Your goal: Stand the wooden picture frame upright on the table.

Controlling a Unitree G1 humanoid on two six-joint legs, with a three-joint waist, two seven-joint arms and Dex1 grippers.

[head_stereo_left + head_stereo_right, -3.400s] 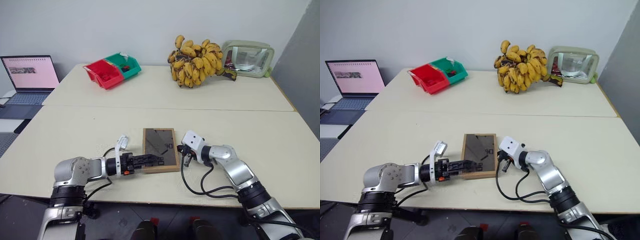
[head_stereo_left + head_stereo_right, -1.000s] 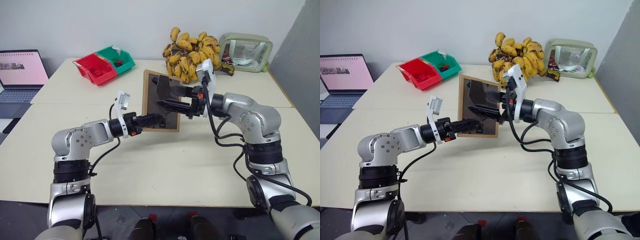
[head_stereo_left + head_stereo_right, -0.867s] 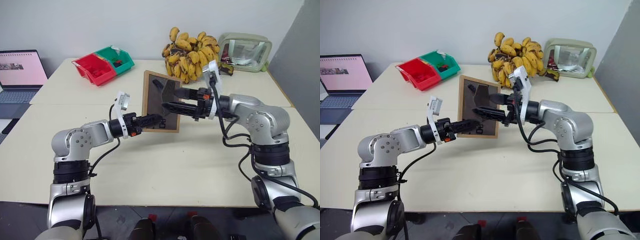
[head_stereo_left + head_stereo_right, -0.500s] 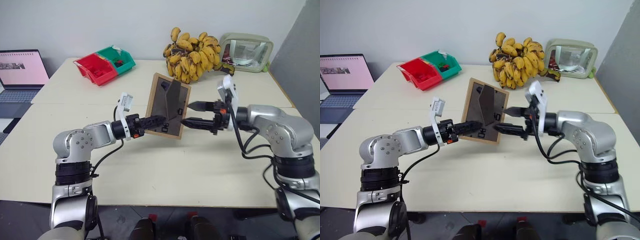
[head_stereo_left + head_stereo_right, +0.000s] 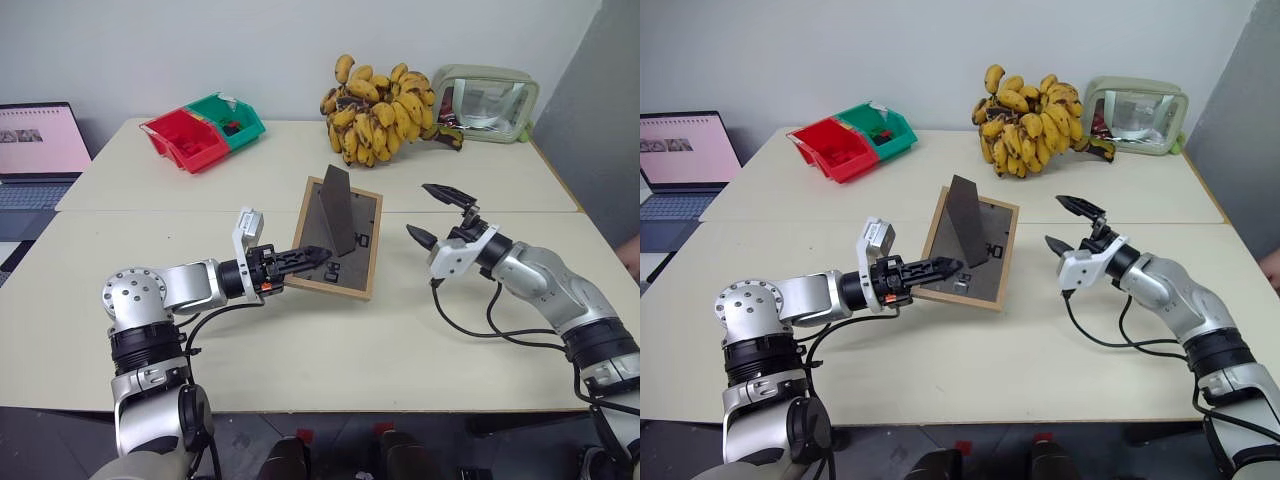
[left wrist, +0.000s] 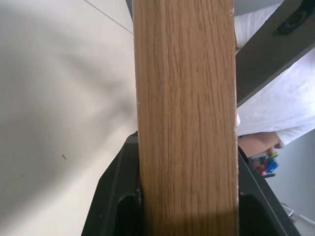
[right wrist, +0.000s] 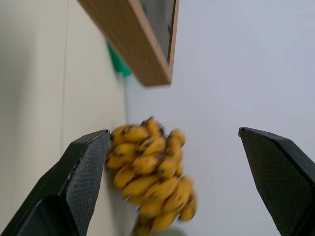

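Wooden picture frame [image 5: 338,238], small, rectangular, light-wood border, dark back panel, fold-out stand raised: tilted near middle of cream-beige counter [image 5: 300,340], lower left edge clamped in left gripper [image 5: 316,254]. Right gripper [image 5: 443,214] wide apart, holding nothing, just right of frame. Bunch of yellow bananas [image 5: 375,109] well behind.

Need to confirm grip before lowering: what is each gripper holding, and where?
Left gripper holds the frame by its left wooden edge. Right gripper is open, holding nothing.
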